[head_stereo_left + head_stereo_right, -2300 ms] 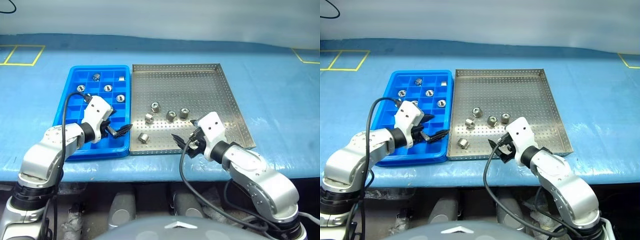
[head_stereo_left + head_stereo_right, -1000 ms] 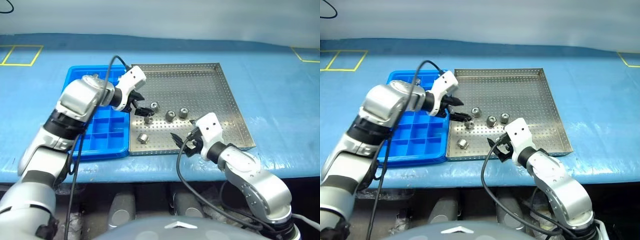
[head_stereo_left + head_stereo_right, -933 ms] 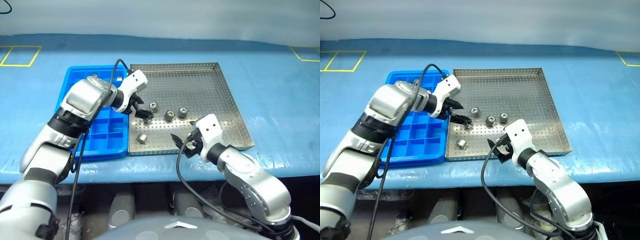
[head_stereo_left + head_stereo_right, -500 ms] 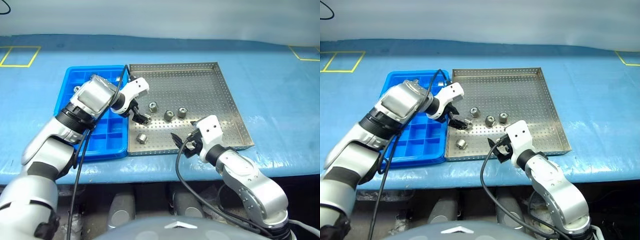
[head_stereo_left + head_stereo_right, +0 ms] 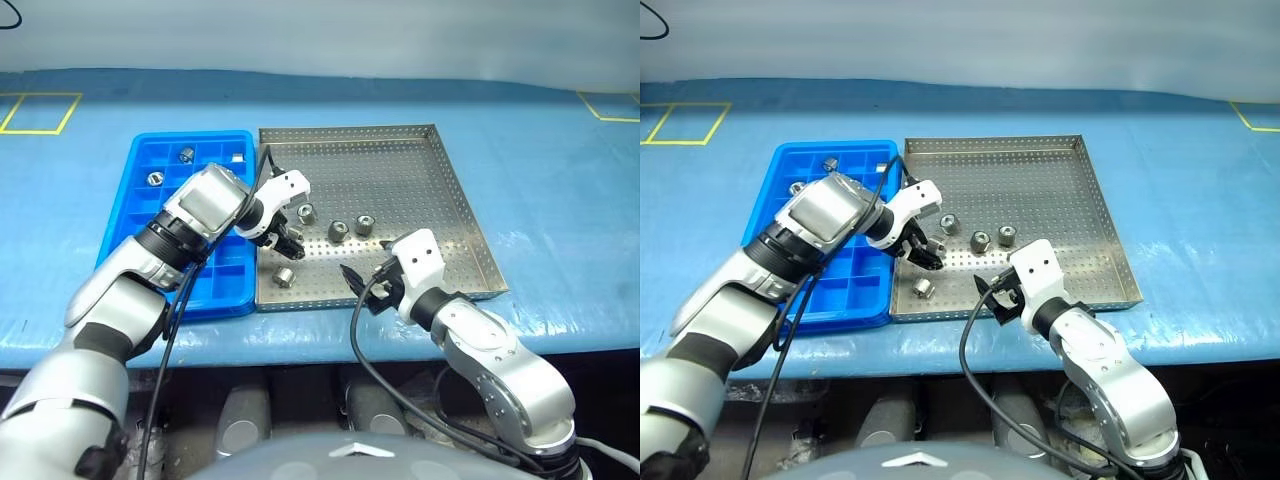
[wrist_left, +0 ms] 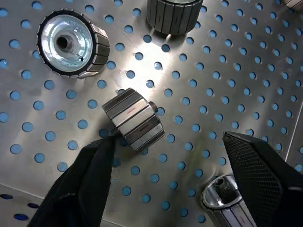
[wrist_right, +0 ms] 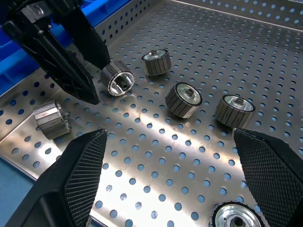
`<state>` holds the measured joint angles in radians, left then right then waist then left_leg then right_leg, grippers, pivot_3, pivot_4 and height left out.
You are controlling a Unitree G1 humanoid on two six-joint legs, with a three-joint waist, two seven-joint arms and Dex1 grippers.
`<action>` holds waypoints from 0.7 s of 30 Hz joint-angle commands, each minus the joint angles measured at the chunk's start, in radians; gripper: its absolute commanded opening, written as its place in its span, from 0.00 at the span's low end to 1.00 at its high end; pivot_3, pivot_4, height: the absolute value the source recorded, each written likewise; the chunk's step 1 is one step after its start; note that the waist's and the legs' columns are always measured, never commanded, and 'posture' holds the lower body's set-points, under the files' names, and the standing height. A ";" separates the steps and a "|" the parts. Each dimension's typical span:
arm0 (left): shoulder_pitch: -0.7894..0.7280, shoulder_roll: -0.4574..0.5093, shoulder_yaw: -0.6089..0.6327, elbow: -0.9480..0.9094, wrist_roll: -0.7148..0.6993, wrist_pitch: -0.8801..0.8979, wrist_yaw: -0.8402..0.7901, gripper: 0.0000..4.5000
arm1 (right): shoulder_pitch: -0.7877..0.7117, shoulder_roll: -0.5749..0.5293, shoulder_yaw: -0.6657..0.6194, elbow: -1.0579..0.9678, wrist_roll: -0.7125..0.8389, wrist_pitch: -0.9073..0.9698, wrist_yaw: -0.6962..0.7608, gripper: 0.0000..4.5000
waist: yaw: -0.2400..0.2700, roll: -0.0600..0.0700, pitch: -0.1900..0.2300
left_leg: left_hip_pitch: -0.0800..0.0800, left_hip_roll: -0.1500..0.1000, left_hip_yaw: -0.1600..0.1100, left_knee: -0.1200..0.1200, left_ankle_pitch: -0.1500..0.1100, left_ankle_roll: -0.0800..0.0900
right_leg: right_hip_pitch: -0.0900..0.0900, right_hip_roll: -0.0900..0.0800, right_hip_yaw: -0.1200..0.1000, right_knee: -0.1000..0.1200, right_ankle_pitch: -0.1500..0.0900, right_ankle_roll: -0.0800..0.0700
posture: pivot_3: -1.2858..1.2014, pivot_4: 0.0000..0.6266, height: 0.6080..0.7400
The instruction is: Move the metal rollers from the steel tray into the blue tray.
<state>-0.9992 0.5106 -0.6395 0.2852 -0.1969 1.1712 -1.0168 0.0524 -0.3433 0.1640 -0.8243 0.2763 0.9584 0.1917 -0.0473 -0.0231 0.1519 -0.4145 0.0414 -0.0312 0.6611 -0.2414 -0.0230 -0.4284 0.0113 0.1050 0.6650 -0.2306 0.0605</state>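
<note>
A metal roller (image 6: 134, 118) is lying on its side on the perforated floor of the steel tray (image 5: 400, 160), left of the frame's centre in the left eye view, and the left gripper (image 5: 287, 240) is reaching down over it with its two black fingers spread: in the left wrist view one finger (image 6: 90, 179) is touching the roller's side while the other (image 6: 258, 177) is standing well apart from it, so nothing is gripped. Three more rollers are sitting in a loose row just right of this one, toward the middle of the steel tray: one (image 5: 307, 213) close to the left gripper, then a second (image 5: 338, 230) and a third (image 5: 366, 224). A fifth roller (image 5: 283, 276) is lying below them, near the steel tray's front rim. The blue tray (image 5: 140, 230) is sitting left of the steel tray, their long sides touching, and it is holding two rollers (image 5: 186, 154) (image 5: 154, 179) in compartments near its upper left corner. The right gripper (image 5: 362, 285) is hovering over the steel tray's front edge, lower centre of the frame, with its fingers wide apart and empty.
</note>
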 commanded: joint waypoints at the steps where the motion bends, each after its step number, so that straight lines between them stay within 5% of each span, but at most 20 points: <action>1: 0.007 -0.016 0.010 0.009 0.006 0.012 0.006 0.57 | 0.001 0.002 -0.012 -0.021 -0.006 -0.028 -0.003 1.00 | 0.000 0.000 0.000 | 0.000 0.000 0.000 0.000 0.000 0.000 | 0.000 0.000 0.000 0.000 0.000 0.000 | 0.50 0.24 1.00; 9: 0.048 -0.016 0.049 -0.020 -0.006 0.040 0.045 0.00 | 0.006 0.000 -0.014 -0.020 -0.009 -0.030 0.000 1.00 | -0.010 0.000 0.000 | 0.000 0.000 0.000 0.000 0.000 0.000 | 0.000 0.000 0.000 0.001 0.001 0.001 | 0.50 0.24 1.00; 21: 0.140 0.102 0.220 -0.328 -0.120 0.147 0.080 0.00 | -0.016 -0.012 -0.012 -0.007 -0.003 -0.025 0.019 1.00 | -0.012 0.000 0.000 | 0.001 0.000 -0.001 0.001 0.000 0.000 | 0.000 0.000 0.000 0.002 0.001 0.002 | 0.53 0.24 1.00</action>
<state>-0.8575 0.5987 -0.4534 0.0124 -0.2963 1.3047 -0.9427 0.0531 -0.3501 0.1577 -0.8224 0.2722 0.9473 0.2026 -0.0597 -0.0228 0.1520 -0.4135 0.0415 -0.0319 0.6620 -0.2414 -0.0230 -0.4279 0.0113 0.1048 0.6673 -0.2296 0.0623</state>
